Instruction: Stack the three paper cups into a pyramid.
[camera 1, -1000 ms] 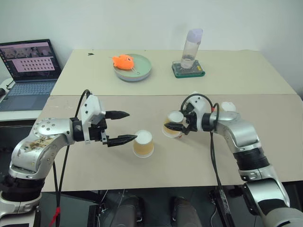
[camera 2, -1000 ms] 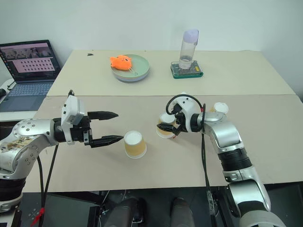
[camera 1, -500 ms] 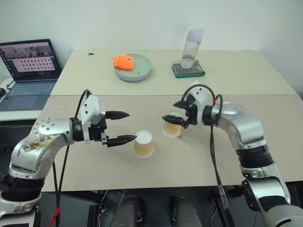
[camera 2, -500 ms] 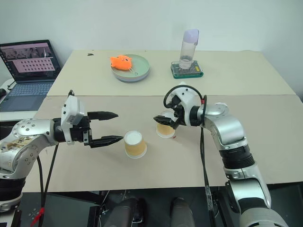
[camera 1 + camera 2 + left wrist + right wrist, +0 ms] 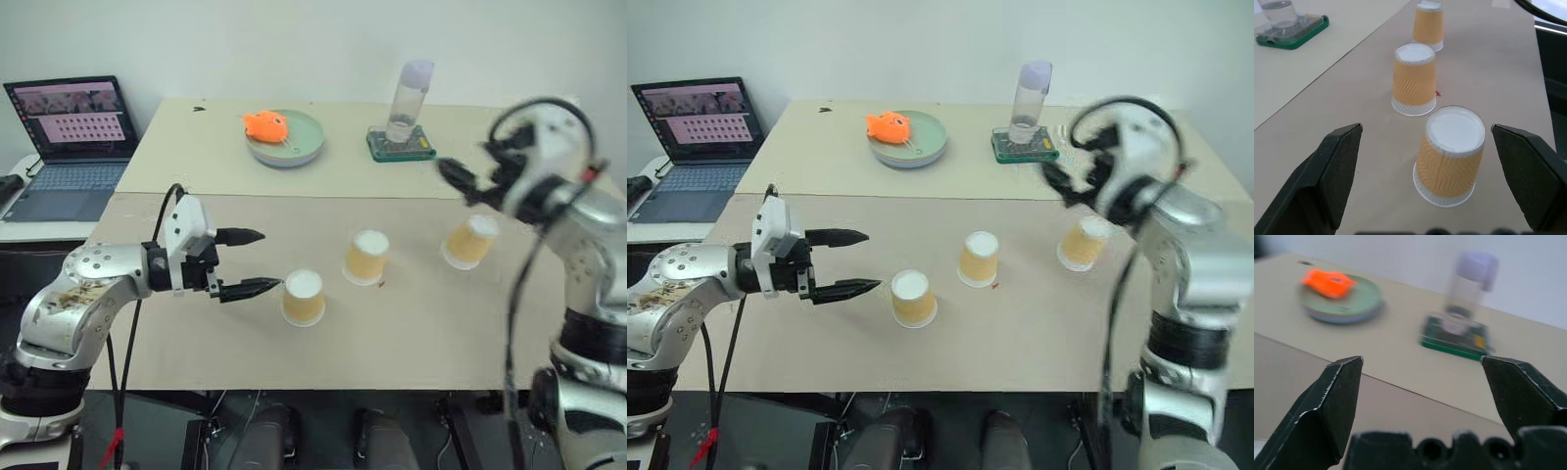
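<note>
Cups: three paper cups stand upside down on the brown table [image 5: 411, 333], white bases up, in a loose row, each apart from the others; none is stacked.
Nearest cup [image 5: 303, 297]: it sits closest to me, just beside the tip of my left gripper's lower finger; I cannot tell whether they touch.
Middle cup [image 5: 366, 258]: it stands between the other two, with a small red mark on the table just beside it.
Far cup [image 5: 468, 241]: it stands to the right, below my raised right gripper.
Left gripper [image 5: 253, 261]: my fingers are spread wide and hold nothing, pointing level toward the nearest cup; in my left wrist view that cup [image 5: 1449, 156] sits between the two fingers without contact.
Right gripper [image 5: 458, 182]: my fingers are apart and empty, held up in the air above the table, clear of every cup.
Back table: a green plate [image 5: 294, 147] carries an orange toy [image 5: 265, 125]; a clear bottle [image 5: 409, 101] stands on a green coaster [image 5: 402, 144].
Far left: an open laptop [image 5: 67, 137].
</note>
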Robot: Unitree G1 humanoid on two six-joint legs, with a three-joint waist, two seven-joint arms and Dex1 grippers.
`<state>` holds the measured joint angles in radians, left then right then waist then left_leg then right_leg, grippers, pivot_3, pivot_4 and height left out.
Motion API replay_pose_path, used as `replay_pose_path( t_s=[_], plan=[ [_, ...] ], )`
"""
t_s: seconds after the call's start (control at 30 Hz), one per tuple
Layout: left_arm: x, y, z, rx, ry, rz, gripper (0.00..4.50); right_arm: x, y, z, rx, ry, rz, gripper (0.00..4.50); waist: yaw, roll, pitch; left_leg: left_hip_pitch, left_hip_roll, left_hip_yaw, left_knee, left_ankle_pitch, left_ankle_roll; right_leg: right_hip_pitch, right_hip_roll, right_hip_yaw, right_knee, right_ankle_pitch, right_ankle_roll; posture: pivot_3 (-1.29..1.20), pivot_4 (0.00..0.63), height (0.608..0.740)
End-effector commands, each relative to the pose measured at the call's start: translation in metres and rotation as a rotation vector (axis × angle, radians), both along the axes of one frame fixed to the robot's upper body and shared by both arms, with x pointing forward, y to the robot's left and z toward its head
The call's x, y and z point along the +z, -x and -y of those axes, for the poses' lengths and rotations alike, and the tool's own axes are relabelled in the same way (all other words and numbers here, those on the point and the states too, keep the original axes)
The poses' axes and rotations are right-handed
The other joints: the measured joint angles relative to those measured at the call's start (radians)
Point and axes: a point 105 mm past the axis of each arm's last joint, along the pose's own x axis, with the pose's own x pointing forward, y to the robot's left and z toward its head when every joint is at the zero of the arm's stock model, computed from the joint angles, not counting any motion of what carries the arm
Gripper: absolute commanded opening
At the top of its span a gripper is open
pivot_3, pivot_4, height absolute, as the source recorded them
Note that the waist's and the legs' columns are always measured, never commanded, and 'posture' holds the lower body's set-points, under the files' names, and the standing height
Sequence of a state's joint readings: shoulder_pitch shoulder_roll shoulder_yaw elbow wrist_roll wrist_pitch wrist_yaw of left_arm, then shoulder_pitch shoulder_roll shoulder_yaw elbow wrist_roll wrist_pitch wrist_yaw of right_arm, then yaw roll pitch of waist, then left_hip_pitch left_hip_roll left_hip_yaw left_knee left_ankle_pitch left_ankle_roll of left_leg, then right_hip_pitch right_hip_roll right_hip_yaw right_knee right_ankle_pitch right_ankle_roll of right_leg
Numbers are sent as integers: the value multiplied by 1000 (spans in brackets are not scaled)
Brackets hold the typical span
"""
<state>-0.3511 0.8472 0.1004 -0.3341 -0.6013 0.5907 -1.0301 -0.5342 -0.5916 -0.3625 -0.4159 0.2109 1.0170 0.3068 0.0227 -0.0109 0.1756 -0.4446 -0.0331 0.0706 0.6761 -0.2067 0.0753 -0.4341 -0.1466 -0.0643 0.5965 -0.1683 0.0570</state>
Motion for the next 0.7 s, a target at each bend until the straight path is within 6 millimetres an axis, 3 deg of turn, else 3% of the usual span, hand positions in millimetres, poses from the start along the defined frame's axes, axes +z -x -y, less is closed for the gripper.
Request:
replay_pose_path(
  t_s=[0.03, 0.2, 0.3, 0.5, 0.7],
  plan=[
    [11, 0, -1, -3, 1, 47, 4500, 12, 19, 1, -149, 72, 112, 4492, -14, 1, 0, -3, 0, 1, 0, 1, -1, -3, 0, 2, 0, 0, 0, 0, 150, 740],
    [10, -1, 5, -26, 11, 37, 4500, -21, 13, -6, -203, -8, 54, 4492, -30, 1, 0, 1, 4, 4, 0, -2, 5, -2, 3, 3, 1, -2, 3, 0, 150, 740],
    [11, -3, 6, -30, 12, 40, 4500, -30, 7, -14, -179, -91, 50, 4492, -33, 1, 0, 0, 5, 4, 1, -1, 7, -2, 4, 3, 1, -1, 3, 0, 150, 740],
    [13, -3, 7, -38, 8, 43, 4500, -47, 3, -12, -190, -331, 62, 4492, -33, 1, 0, 0, 5, 4, 0, 4, 11, -3, 6, 4, 1, 2, -2, 0, 150, 740],
    [15, -3, 6, -36, 6, 44, 4500, -58, 2, -1, -233, -367, 67, 4492, -35, 1, 0, 0, 6, 4, 0, 5, 7, -3, 7, 5, 0, 2, -2, 0, 150, 740]
  ],
)
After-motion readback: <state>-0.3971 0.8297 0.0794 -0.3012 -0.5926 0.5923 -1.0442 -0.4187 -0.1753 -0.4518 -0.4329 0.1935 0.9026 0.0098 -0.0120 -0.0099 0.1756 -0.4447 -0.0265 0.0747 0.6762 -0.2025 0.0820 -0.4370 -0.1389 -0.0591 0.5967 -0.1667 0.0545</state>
